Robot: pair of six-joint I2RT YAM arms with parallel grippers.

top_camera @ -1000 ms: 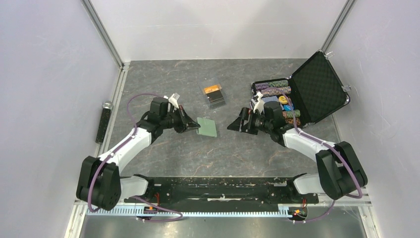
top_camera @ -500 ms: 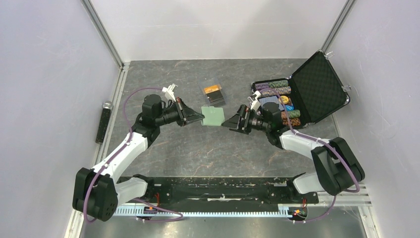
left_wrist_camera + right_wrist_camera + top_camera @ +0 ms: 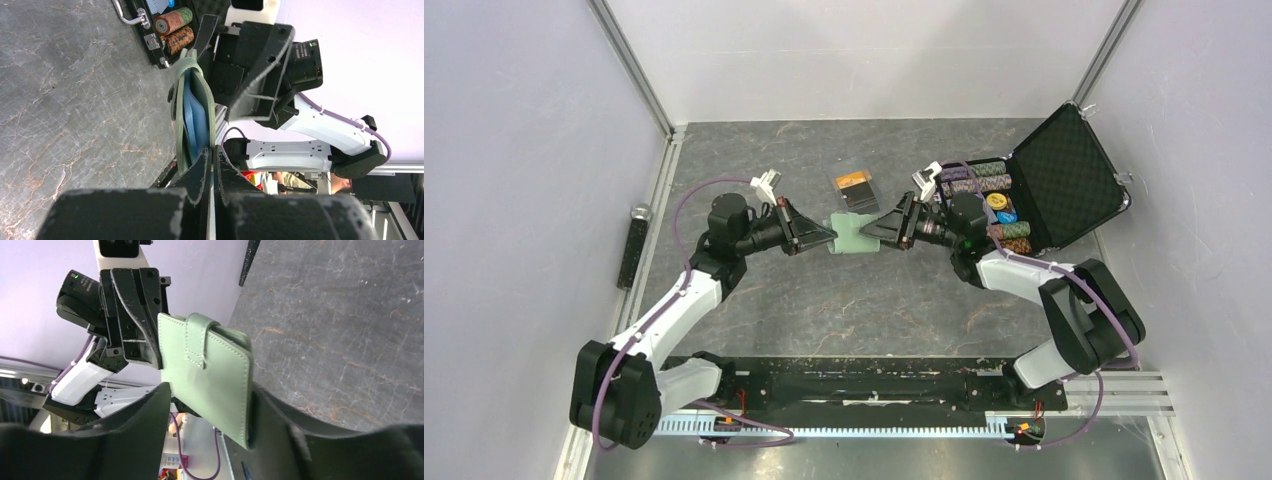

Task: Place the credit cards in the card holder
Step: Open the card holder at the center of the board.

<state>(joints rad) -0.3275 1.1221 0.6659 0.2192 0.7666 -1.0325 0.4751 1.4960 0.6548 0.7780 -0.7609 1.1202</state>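
Observation:
The pale green card holder point(image 3: 852, 237) hangs in the air between both grippers. My left gripper point(image 3: 827, 238) is shut on one flap of it; the left wrist view shows it edge-on point(image 3: 194, 100), slightly parted, with light blue pockets inside, pinched at my left gripper point(image 3: 212, 152). My right gripper point(image 3: 871, 230) is open, its fingers straddling the holder's other end point(image 3: 210, 355). The right gripper point(image 3: 210, 390) has one finger against the holder's stitched edge. The snap tab is fastened. The credit cards point(image 3: 856, 190), orange and dark, lie stacked on the table just behind.
An open black hard case point(image 3: 1064, 180) with rolls of poker chips point(image 3: 984, 178) stands at the back right, close behind my right arm. A black cylinder point(image 3: 636, 245) lies by the left wall.
My left gripper lifted the card holder higher. My right gripper moved left and turned, and its open fingers now sit around the holder.

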